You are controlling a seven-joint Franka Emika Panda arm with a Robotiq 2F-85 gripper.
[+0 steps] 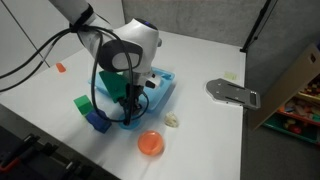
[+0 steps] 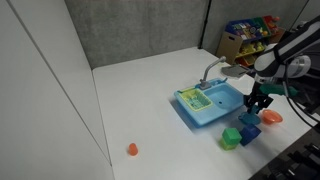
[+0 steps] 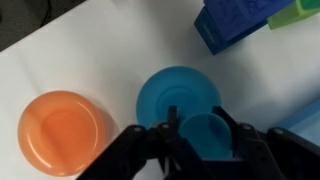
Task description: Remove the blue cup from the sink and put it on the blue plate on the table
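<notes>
Risk lay in the release. My gripper (image 3: 200, 128) was closed partway on the blue cup (image 3: 208, 140), a finger on either side of it. The cup hung over the near edge of the blue plate (image 3: 175, 92) directly below, not over its middle. I could not tell from the wrist view whether the cup's base had touched the plate yet.

If I had let go there, the cup could have landed on the raised rim, tipped and rolled onto the white surface (image 3: 60, 50). Opening from too high would have made a light plastic cup bounce. A finger dragging on the cup's wall as I opened could have pulled it over. The orange plate (image 3: 65, 135) sat just beside the blue one, off to one side of the gripper, so a sideways slip could have dropped the cup in the wrong dish.

By my count there was one blue cup, one blue plate, one orange plate and one dark blue block (image 3: 238, 22) ahead of the gripper. At least one green block (image 3: 298, 12) lay next to that one. There was one sink (image 2: 210, 103) near the gripper, and one small orange cup (image 2: 132, 149) well apart from everything.
</notes>
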